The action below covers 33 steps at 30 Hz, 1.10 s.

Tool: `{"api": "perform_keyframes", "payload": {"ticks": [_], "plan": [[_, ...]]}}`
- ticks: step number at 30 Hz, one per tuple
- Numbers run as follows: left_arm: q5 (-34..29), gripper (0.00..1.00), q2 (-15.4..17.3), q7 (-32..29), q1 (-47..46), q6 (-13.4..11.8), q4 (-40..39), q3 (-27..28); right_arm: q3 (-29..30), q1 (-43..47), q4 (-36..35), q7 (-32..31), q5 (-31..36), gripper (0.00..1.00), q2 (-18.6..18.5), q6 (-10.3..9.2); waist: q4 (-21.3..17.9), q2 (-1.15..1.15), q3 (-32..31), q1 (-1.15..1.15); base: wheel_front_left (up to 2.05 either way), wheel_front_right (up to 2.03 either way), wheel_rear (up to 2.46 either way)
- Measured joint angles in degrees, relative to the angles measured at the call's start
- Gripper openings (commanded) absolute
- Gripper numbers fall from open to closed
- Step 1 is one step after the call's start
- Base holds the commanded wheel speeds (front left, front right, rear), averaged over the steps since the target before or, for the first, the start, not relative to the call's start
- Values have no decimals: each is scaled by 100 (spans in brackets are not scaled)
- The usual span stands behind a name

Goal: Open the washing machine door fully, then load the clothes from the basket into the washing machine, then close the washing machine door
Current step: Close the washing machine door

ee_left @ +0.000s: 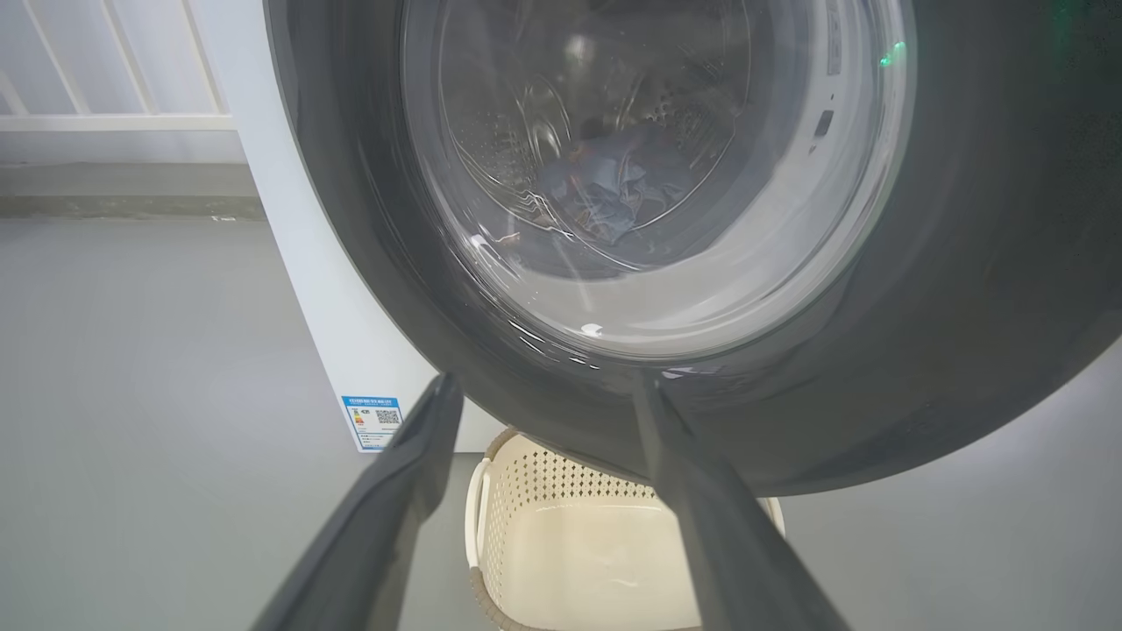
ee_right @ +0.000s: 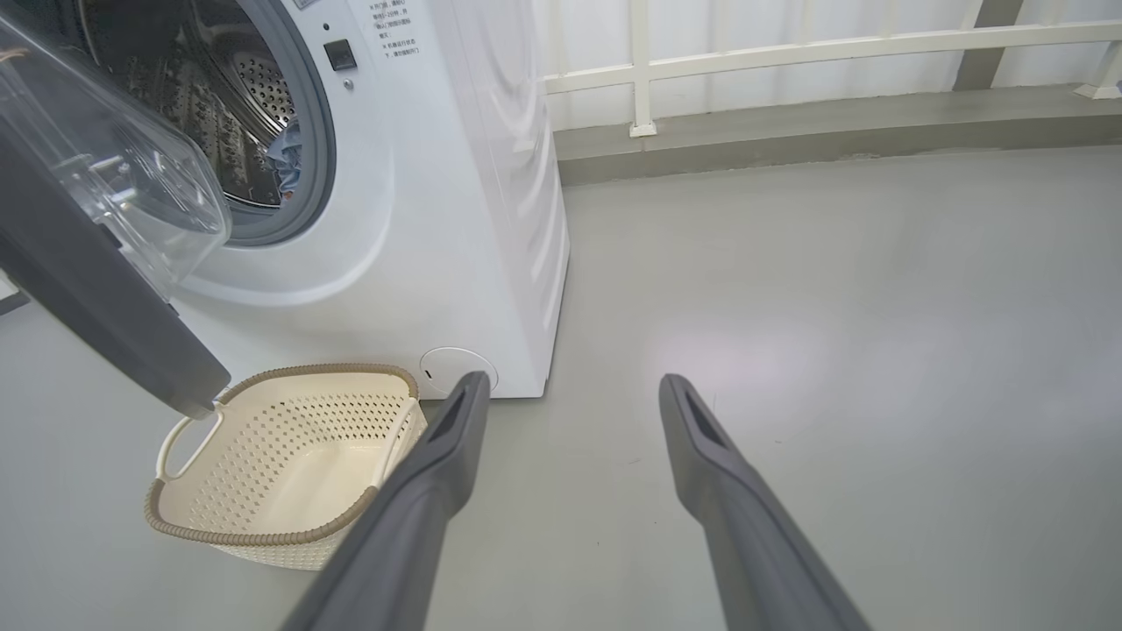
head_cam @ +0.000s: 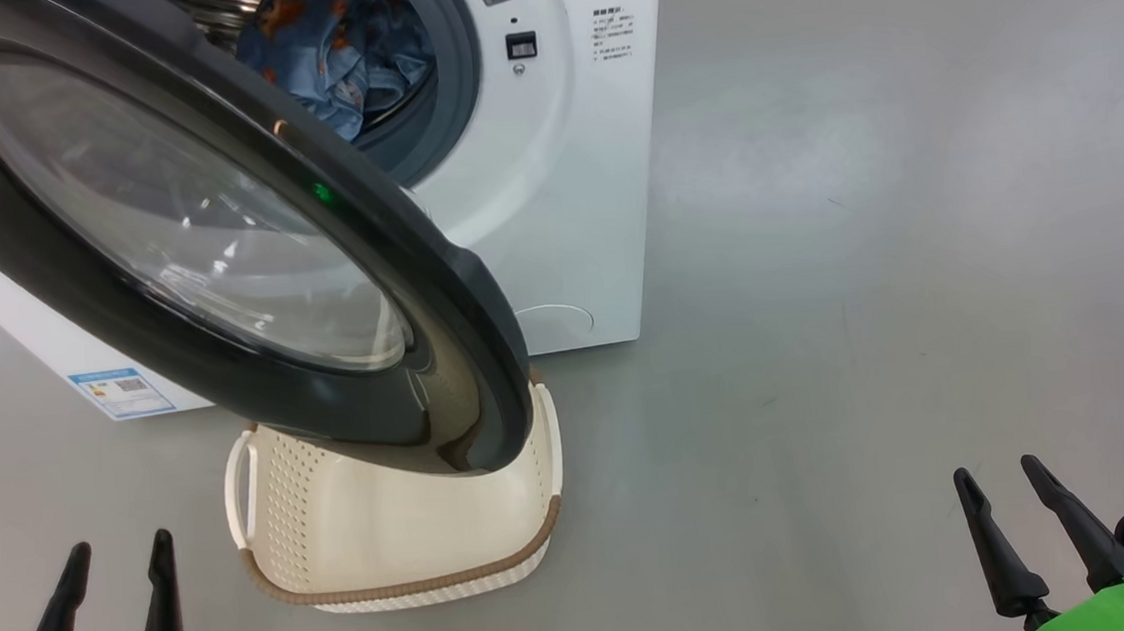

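Gaping wide and empty, left tool [head_cam: 121, 541] and right tool [head_cam: 995, 467] flank one basket [head_cam: 413, 586].

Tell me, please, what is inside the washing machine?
Light blue printed clothes lie in its steel drum. The open door covers the drum's left part, so anything there is hidden.

The clothes [head_cam: 340, 47] lie in the washing machine [head_cam: 571, 174]. The basket [head_cam: 287, 518] stands on the floor [head_cam: 876, 351] before it, under the washing machine door [head_cam: 183, 215].
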<state>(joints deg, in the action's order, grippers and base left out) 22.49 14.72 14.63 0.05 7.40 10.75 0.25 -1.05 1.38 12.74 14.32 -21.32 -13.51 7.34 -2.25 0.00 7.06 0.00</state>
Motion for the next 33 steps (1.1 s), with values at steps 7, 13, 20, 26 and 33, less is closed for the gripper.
{"api": "perform_keyframes", "payload": {"ticks": [7,13,20,26,33], "plan": [[22,100,-100,0,2,0,-12,66,-12,2,5,0,0,29,7,0,81,0,-42,0,0,0,0],[35,100,-214,0,65,0,-45,70,-160,-110,38,0,-1,0,8,0,221,0,-98,0,0,0,0],[34,100,-312,0,179,0,-108,160,-334,-622,23,0,-55,0,69,0,452,0,-193,0,0,0,0],[-2,100,-353,0,256,0,-216,182,-557,-1124,-76,0,-63,0,68,0,694,0,-288,0,0,0,0],[-3,100,-358,0,280,0,-305,162,-942,-1724,-410,0,-62,0,55,0,984,0,-403,0,0,0,0]]}}
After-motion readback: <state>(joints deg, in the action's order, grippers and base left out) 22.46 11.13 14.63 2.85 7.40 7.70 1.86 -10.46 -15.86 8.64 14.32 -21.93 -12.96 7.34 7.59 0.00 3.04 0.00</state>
